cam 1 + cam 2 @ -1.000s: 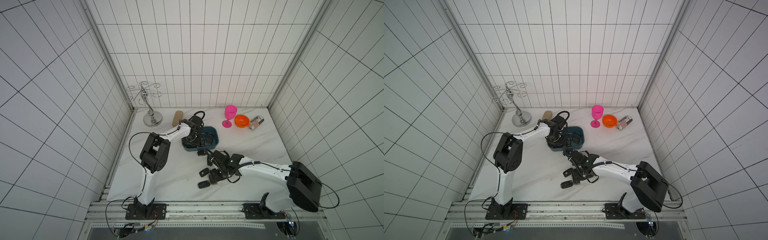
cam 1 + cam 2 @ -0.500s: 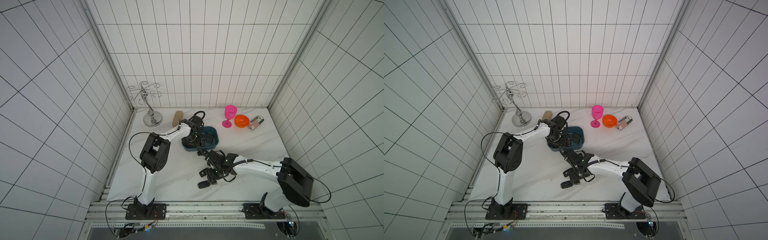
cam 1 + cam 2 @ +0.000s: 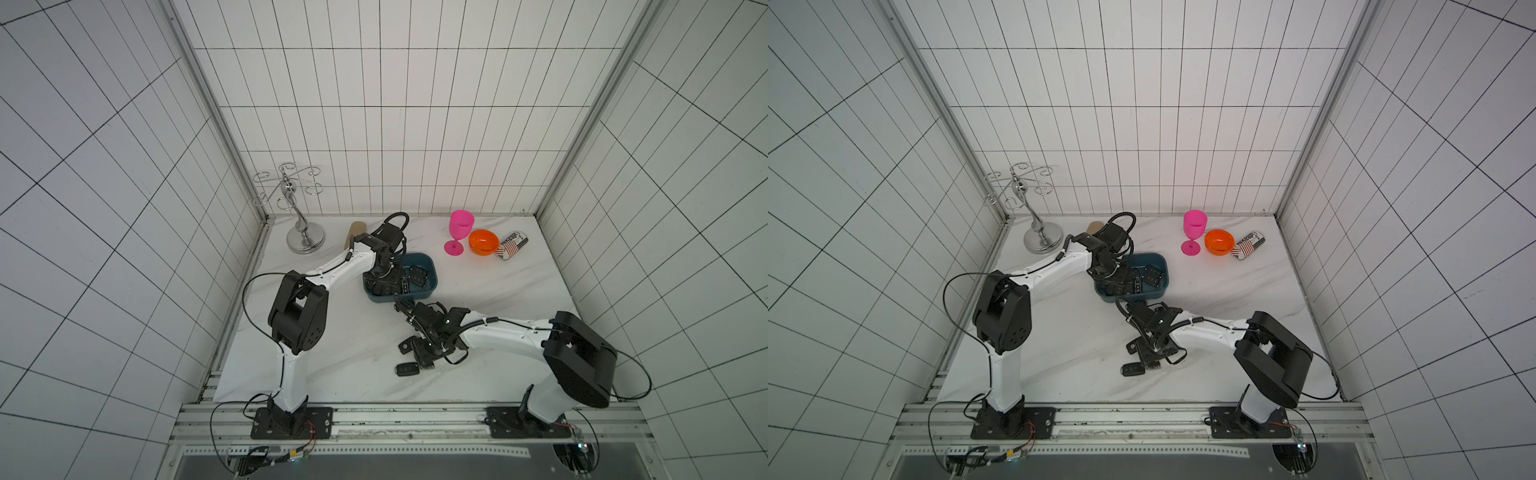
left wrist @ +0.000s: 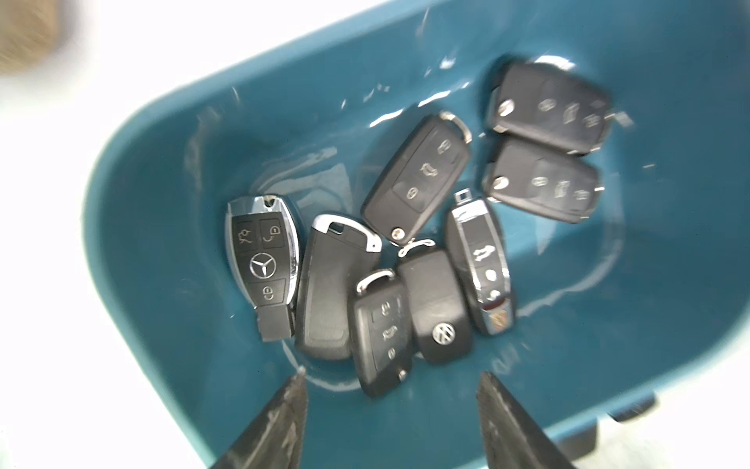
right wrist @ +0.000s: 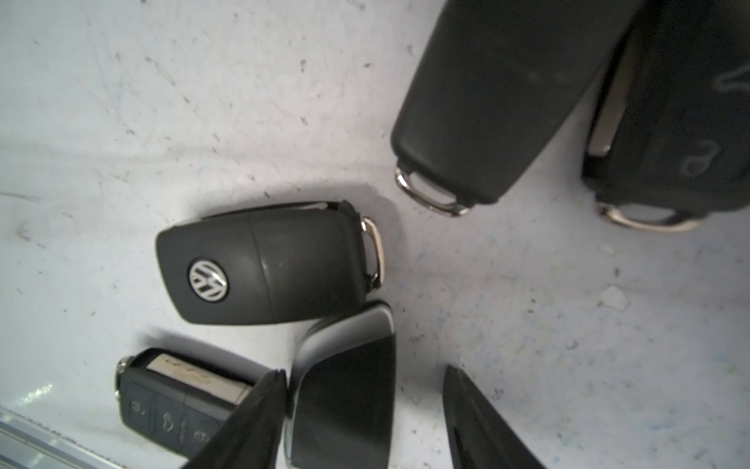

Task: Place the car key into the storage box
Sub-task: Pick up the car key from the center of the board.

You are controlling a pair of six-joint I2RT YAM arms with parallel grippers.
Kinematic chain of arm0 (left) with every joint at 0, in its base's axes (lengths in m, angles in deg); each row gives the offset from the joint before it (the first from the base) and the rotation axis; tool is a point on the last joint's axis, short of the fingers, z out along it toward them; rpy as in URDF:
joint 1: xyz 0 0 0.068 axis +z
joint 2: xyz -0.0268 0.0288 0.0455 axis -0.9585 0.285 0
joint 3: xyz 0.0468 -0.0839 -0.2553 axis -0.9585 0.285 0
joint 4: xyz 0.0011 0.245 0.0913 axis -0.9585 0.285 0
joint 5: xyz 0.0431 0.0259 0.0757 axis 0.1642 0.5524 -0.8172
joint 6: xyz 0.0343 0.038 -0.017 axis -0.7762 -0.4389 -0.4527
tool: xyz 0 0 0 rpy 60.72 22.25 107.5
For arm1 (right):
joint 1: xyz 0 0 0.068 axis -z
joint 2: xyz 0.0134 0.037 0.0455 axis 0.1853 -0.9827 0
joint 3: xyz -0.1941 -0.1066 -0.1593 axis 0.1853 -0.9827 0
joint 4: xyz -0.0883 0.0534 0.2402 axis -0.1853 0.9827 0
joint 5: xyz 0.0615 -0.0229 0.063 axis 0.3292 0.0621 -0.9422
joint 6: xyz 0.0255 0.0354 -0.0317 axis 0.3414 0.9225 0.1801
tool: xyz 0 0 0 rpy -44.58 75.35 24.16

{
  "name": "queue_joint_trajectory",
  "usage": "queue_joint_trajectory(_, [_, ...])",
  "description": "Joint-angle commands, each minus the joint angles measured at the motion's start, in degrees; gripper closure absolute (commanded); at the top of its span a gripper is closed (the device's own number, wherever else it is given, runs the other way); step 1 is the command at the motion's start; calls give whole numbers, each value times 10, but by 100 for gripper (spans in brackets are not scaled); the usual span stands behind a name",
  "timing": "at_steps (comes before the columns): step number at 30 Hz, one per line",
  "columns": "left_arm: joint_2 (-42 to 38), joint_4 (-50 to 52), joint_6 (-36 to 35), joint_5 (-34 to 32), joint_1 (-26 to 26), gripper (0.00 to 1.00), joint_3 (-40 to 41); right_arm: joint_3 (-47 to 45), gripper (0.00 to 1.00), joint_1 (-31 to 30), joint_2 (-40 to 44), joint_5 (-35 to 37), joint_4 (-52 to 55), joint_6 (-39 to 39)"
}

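1. Right wrist: the right gripper [image 5: 364, 369] has its fingers [image 5: 251, 418] apart, straddling the car key [image 5: 345, 390] on the table [image 5: 527, 325]; the key lies against 1 finger, so centre it, then close squarely.
2. Left wrist: the left gripper [image 4: 391, 377] has its fingers [image 4: 280, 422] apart and empty, over 8 keys [image 4: 410, 182] in the storage box [image 4: 162, 162].
3. In a top view, the box lies far of the loose keys [image 3: 407, 369]; the right elbow [image 3: 577, 357] has swung left since 1 second ago.

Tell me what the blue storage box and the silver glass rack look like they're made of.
Storage box: probably plastic, glossy teal; streaky highlights on smooth, rounded moulded walls. Glass rack: looks like polished metal, chrome-like; mirror-bright round base and thin curled wire hooks.
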Motion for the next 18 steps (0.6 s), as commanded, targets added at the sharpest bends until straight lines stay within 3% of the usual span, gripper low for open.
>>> queue_joint_trajectory(1, [-53, -1, 7, 2, 3, 35, 12, 5, 42, -5, -18, 10, 0, 12])
queue_joint_trajectory(11, [-208, -30, 35, -8, 12, 35, 134, -56, 58, 25, 15, 30, 11, 14])
queue_joint_trajectory(18, [-334, -70, 72, 57, 2, 35, 272, -86, 64, 97, 69, 38, 39, 0])
